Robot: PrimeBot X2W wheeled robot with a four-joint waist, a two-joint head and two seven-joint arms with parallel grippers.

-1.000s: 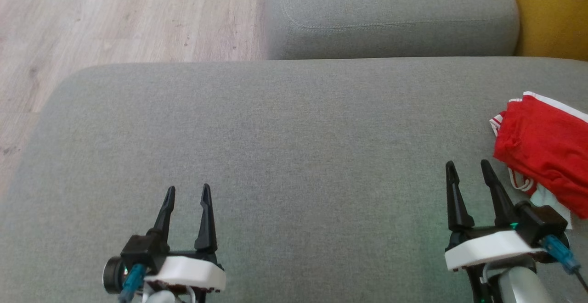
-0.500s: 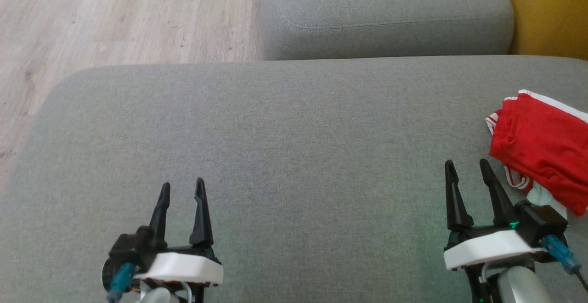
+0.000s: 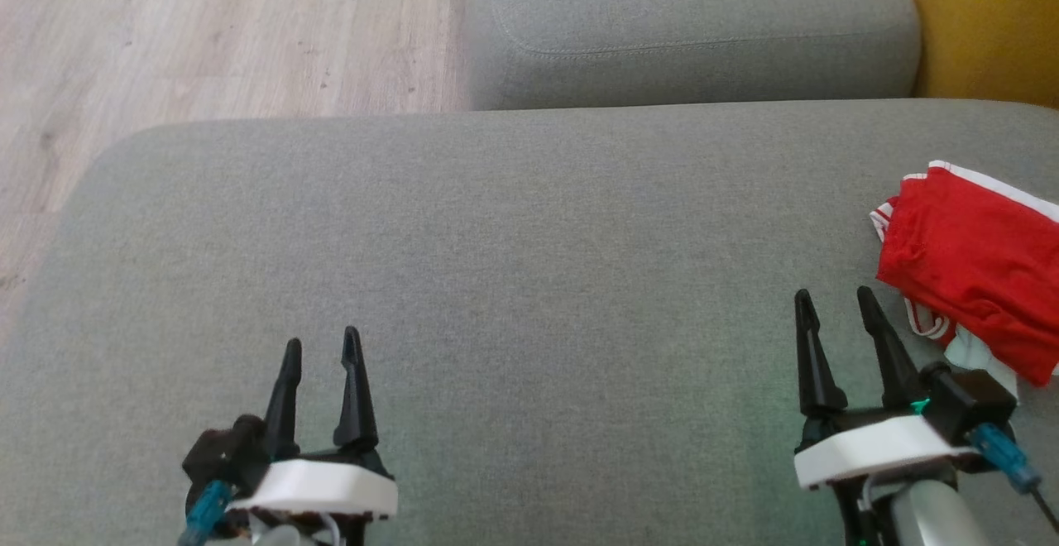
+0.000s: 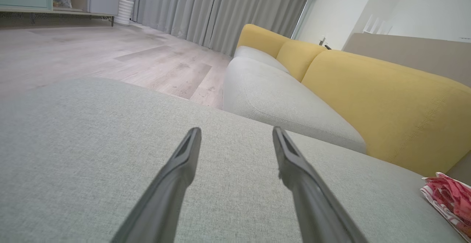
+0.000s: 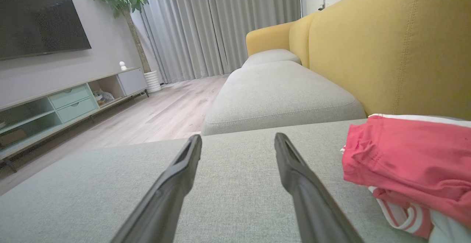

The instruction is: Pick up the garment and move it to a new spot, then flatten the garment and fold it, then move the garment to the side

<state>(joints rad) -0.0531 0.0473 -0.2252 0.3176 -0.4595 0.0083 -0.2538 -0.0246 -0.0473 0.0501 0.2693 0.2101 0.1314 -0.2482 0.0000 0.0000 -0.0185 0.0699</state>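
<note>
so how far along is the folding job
Done: unclear. The red garment lies at the right of the cushion, either already set aside or untouched. In hand: nothing, as the left claw and right claw are open and empty. Left: can't say from this.

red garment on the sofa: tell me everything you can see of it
The red garment looks like thin jersey cloth, red with white striped trim along its edges and a white part showing under its near end. It is compact and slightly wrinkled, not spread flat. It lies on the grey seat cushion, at its right end near the yellow backrest. The open right hand sits just left of it, not touching.
</note>
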